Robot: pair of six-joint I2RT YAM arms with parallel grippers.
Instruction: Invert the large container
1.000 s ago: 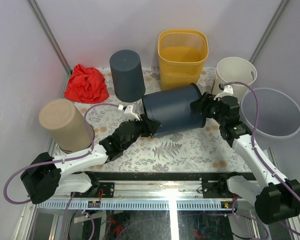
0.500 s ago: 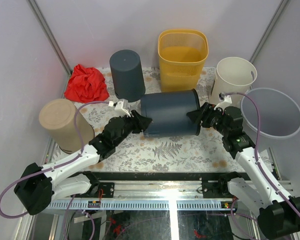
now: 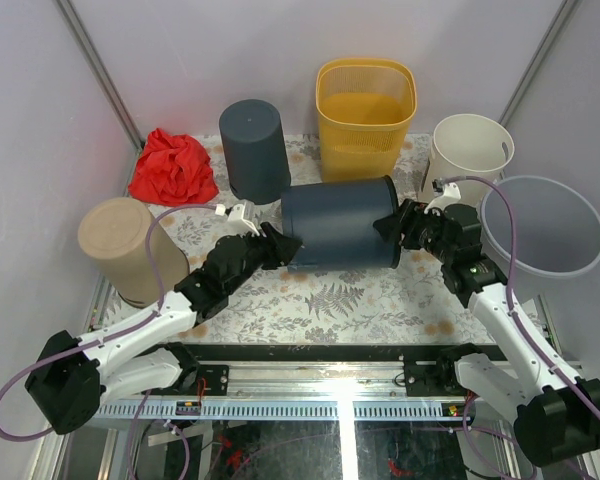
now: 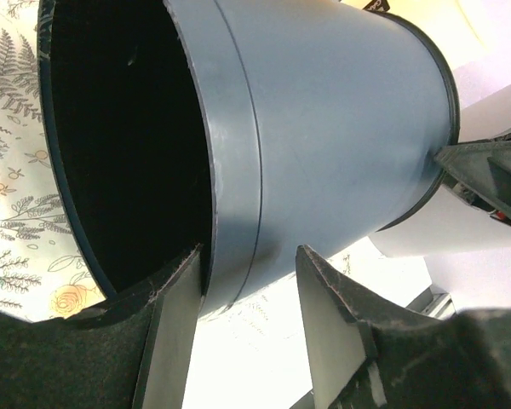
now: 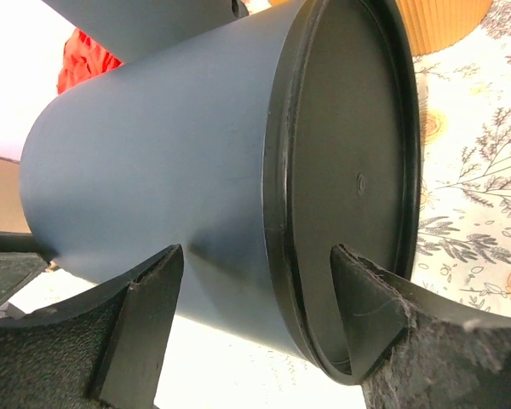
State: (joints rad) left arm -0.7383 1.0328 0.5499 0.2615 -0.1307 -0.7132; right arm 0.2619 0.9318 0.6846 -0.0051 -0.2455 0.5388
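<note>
- The large container (image 3: 340,225) lies on its side in the middle of the bench (image 3: 380,300), between the two arms and just on the near side of the yellow basket (image 3: 365,105).
- Its long axis runs left to right, roughly level. The open mouth (image 4: 119,145) faces left and the closed base (image 5: 349,170) faces right.
- The left jaws stand partly open astride the mouth rim, one finger inside and one outside the wall. Light shows beside the outer finger, so they do not look clamped.
- The right jaws stand wide open astride the base edge, one finger along the side wall and one across the flat base. Whether either finger presses I cannot tell.
- As I judge it, the turn is about half done: the container is on its side, halfway to inverted, with an arm at each end.
- Next, the mouth end should swing down to the bench and the base end up. That calls for a firmer hold on the rim, so the round wall does not roll away.
</note>
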